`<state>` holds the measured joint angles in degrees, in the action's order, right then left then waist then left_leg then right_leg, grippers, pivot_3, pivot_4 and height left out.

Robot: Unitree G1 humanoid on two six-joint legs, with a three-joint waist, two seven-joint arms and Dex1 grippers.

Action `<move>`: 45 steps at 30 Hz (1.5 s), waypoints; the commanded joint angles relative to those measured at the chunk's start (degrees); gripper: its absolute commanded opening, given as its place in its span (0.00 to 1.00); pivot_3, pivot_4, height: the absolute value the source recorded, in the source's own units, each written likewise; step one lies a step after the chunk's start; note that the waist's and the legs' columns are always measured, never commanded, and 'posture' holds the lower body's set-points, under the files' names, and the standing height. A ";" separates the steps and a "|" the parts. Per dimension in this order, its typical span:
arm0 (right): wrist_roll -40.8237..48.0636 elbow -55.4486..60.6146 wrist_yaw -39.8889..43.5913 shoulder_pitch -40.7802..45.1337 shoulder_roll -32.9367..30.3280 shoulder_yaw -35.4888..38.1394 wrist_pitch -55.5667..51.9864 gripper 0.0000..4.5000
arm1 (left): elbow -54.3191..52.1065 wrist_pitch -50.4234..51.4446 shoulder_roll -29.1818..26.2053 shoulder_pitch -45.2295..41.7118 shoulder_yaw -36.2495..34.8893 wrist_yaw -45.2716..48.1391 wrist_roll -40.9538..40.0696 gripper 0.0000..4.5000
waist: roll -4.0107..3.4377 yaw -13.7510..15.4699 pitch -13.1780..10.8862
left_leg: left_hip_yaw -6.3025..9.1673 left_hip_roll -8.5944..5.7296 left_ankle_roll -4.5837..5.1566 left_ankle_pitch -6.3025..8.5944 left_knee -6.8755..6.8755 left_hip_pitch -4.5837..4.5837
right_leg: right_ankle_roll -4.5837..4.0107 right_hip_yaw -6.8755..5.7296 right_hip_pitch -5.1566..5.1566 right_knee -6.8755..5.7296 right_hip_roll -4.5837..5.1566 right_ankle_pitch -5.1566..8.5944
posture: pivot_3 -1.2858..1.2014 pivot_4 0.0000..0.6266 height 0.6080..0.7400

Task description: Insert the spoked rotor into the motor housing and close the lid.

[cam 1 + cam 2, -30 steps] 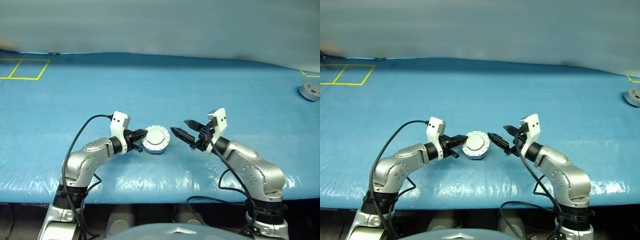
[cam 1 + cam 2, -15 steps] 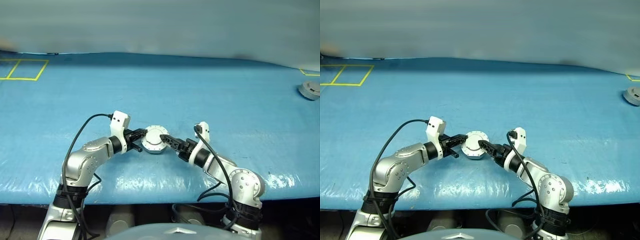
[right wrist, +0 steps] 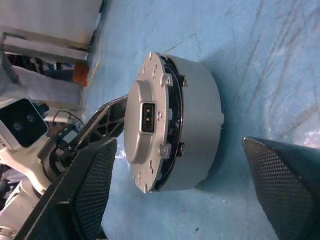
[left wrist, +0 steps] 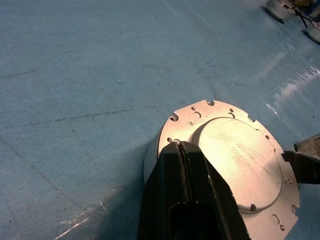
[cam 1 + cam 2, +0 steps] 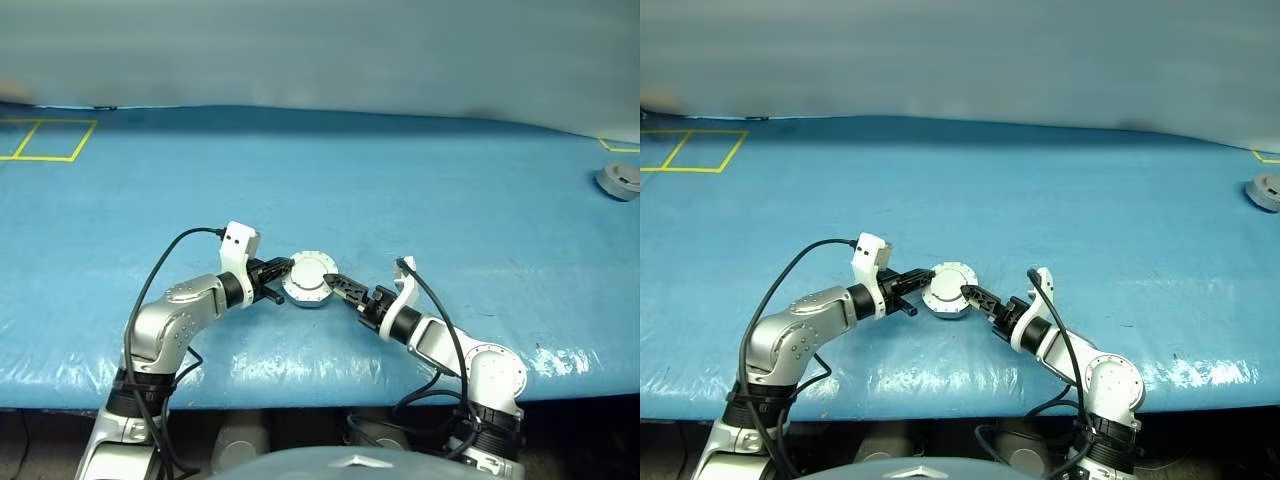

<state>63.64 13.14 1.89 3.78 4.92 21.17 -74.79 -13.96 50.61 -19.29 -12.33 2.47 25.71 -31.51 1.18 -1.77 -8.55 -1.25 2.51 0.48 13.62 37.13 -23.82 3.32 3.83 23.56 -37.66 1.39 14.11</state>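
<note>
The left gripper point(image 4: 179, 145) has its two black fingers point(image 4: 170, 185) pressed together with no gap, their tips resting on the rim of the lid point(image 4: 230, 155). The lid is a round silver disc with a raised, finely textured centre and small holes and notches around its flat edge. It sits on top of the motor housing point(image 4: 151, 157), whose pale side wall shows just below the lid's edge. The housing stands on a blue table cover point(image 4: 75, 75). A dark fingertip point(image 4: 304, 162) is just beside the lid, opposite the left gripper.
</note>
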 commanded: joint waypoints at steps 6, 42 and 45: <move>6.92 -3.98 -5.62 -0.54 5.27 -4.52 0.39 0.35 | -0.23 0.29 -0.06 0.59 0.50 0.42 0.50 0.00 | 0.00 -0.39 0.00 | 0.00 -0.01 0.00 0.00 0.02 0.00 | -0.10 0.02 -0.01 0.00 0.00 0.07 | 0.52 0.24 1.00; 15.09 -5.67 -6.09 -5.19 1.19 -11.88 15.00 0.52 | -0.77 0.73 -0.33 1.17 0.22 1.46 1.62 0.00 | -0.02 -0.80 0.01 | 0.00 0.02 0.02 0.00 0.02 0.00 | 0.01 0.04 0.00 -0.03 0.00 0.11 | 0.52 0.24 1.00; 16.00 -5.66 -6.75 -5.37 0.42 -12.43 14.71 0.32 | -0.83 0.84 -0.26 1.25 0.09 1.46 1.57 0.00 | -0.04 -0.76 0.00 | 0.00 0.03 0.02 0.00 0.01 0.01 | 0.01 0.03 0.01 -0.04 -0.01 0.08 | 0.52 0.24 1.00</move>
<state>78.83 7.14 -4.06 -1.28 4.31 9.30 -60.10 -14.02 50.78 -19.79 -11.50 1.27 26.49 -29.49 1.15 -2.52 -8.55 -1.25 2.53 0.50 13.62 37.14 -23.82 3.34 3.87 23.58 -37.70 1.38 14.21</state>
